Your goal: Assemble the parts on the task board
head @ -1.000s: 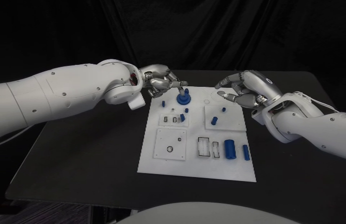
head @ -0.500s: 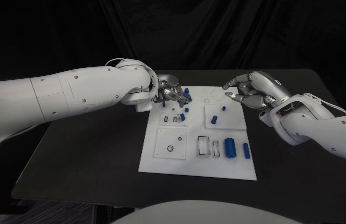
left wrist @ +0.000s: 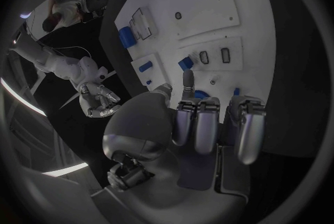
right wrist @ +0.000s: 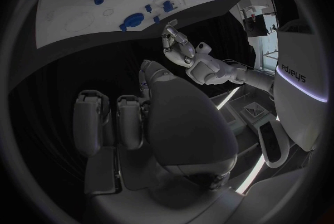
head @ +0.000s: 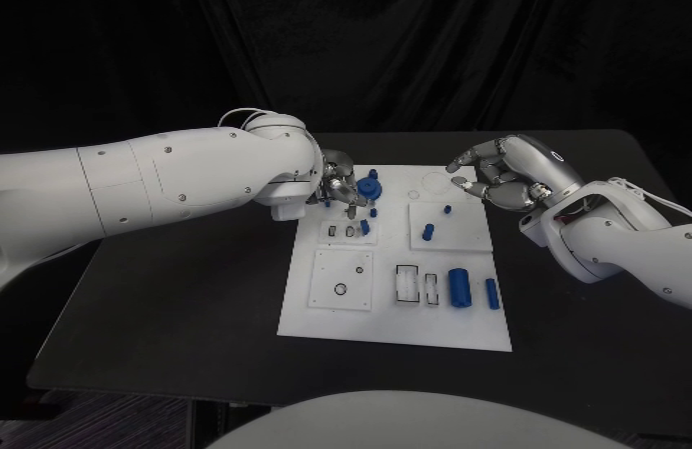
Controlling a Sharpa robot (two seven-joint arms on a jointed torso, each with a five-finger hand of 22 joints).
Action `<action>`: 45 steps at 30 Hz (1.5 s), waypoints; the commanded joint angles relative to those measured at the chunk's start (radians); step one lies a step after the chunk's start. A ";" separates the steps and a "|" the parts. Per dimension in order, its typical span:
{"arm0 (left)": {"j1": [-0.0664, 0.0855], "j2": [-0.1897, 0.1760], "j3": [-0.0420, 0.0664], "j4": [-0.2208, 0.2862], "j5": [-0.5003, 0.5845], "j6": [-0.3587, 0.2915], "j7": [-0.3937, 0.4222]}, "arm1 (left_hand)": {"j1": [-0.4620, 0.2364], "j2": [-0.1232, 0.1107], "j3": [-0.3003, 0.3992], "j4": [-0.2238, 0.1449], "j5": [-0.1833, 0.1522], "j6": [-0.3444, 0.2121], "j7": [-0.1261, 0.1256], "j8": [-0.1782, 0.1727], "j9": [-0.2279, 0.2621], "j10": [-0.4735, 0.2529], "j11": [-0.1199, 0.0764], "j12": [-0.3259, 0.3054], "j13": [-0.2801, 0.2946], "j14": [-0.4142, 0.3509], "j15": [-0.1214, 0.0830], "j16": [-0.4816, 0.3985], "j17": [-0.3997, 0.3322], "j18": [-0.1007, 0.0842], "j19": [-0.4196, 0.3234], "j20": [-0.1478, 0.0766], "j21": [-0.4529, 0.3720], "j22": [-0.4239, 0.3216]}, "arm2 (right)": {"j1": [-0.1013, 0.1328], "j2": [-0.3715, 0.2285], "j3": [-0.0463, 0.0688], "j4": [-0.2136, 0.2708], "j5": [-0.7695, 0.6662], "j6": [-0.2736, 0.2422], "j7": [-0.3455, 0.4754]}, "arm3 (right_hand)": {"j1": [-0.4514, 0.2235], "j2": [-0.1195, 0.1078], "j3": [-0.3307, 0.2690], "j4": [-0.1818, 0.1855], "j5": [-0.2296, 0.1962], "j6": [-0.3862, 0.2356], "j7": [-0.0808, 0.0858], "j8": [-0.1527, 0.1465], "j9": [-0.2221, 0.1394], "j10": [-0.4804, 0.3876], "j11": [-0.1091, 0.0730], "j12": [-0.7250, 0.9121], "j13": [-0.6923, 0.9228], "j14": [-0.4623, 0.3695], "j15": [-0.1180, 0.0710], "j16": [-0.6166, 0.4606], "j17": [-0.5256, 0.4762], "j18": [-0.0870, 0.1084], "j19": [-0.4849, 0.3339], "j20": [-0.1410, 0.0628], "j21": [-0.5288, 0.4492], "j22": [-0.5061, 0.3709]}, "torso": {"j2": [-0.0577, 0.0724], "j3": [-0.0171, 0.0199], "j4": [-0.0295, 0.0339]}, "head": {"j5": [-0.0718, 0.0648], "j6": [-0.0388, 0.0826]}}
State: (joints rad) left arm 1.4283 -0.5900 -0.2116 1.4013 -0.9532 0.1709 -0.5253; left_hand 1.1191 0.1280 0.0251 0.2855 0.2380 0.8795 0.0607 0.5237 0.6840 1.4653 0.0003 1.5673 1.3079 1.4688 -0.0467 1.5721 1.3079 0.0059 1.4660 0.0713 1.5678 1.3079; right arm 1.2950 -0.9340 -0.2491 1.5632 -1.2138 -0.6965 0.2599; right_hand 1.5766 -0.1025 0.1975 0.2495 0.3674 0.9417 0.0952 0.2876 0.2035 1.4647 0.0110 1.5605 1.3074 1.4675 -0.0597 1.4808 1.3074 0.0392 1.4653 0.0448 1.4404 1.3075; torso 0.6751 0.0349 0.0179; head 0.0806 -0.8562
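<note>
On the worktop point(head: 173, 299): the task board point(head: 397, 324) is laid flat in the middle, long side running near to far, so both arms can reach it.
Far-left corner of board: the left hand point(head: 340, 187) is brought down beside the round blue part point(head: 369, 188), likely to seat or turn it.
Left hand state: fingers point(left wrist: 197, 123) are curled down beside the blue part; whether it is actually gripped cannot be told, contact is hidden by the fingers.
Far-right edge of board: the right hand point(head: 502, 177) is held above the board, apart from the parts, judged to be parked clear while the left works.
Right hand state: fingers point(right wrist: 92, 118) are curled in loosely, nothing seen in them.
Mid board: small blue pegs point(head: 428, 233) are stood in their sub-plates, apparently already placed.
Near right of board: the larger blue cylinder point(head: 459, 287) and a slimmer blue piece point(head: 492, 293) are laid on their sides beside open rectangular slots point(head: 407, 285), judged not yet fitted.
Near left: a ring recess point(head: 339, 290) is seen in its own sub-plate.
</note>
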 commanded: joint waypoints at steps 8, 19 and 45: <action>-0.024 0.035 0.001 -0.027 -0.010 0.031 -0.038 | -0.011 -0.010 -0.002 -0.008 -0.005 0.021 -0.010 0.021 0.057 0.105 -0.017 0.003 0.263 0.102 -0.016 -0.001 0.263 -0.006 0.105 -0.017 0.003 0.263 | -0.002 -0.002 0.001 -0.001 0.000 0.012 -0.023 | 0.005 0.004 0.002 -0.002 0.005 -0.001 0.009 -0.003 -0.002 0.085 0.009 -0.006 0.232 0.069 0.008 -0.003 0.091 -0.002 0.037 0.009 -0.005 0.201 | -0.001 -0.0037 0.0010 | 0.018 0.007; -0.053 0.053 0.001 -0.048 -0.010 -0.032 0.014 | -0.018 -0.008 -0.002 -0.004 -0.009 0.013 -0.011 0.022 0.083 0.105 -0.020 0.003 0.263 0.102 -0.019 -0.001 0.263 -0.006 0.105 -0.021 0.003 0.263 | -0.002 -0.006 0.001 0.003 0.000 0.021 -0.033 | 0.002 0.007 0.003 0.000 0.005 -0.001 0.009 -0.004 -0.003 0.085 0.010 -0.006 0.231 0.069 0.009 -0.004 0.089 -0.002 0.036 0.010 -0.006 0.200 | -0.005 -0.0021 0.0053 | 0.009 -0.011; -0.070 0.062 0.001 -0.068 -0.010 -0.056 0.012 | -0.017 -0.009 0.001 -0.009 -0.014 0.019 -0.016 0.026 0.118 0.105 -0.023 0.003 0.263 0.102 -0.022 -0.001 0.263 -0.006 0.105 -0.024 0.003 0.263 | -0.002 0.001 0.001 -0.004 0.000 0.047 -0.051 | -0.002 0.011 0.004 0.003 0.008 -0.002 0.010 -0.006 -0.005 0.082 0.010 -0.008 0.227 0.068 0.010 -0.006 0.086 -0.001 0.035 0.012 -0.010 0.199 | -0.007 -0.0058 0.0026 | 0.008 -0.017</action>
State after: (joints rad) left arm 1.3599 -0.5292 -0.2118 1.3344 -0.9611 0.1184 -0.5215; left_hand 1.1023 0.1191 0.0256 0.2797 0.2246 0.8983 0.0487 0.5470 0.8022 1.4635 -0.0158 1.5673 1.3076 1.4662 -0.0633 1.5721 1.3077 0.0061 1.4642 0.0546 1.5678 1.3076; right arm 1.2947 -0.9337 -0.2488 1.5598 -1.2131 -0.6614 0.2324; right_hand 1.5766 -0.1026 0.1975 0.2495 0.3714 0.9381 0.0988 0.2876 0.1996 1.4682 0.0144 1.5566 1.3073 1.4639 -0.0561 1.4802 1.3074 0.0392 1.4652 0.0519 1.4366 1.3074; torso 0.6701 0.0294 0.0191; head 0.0894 -0.8727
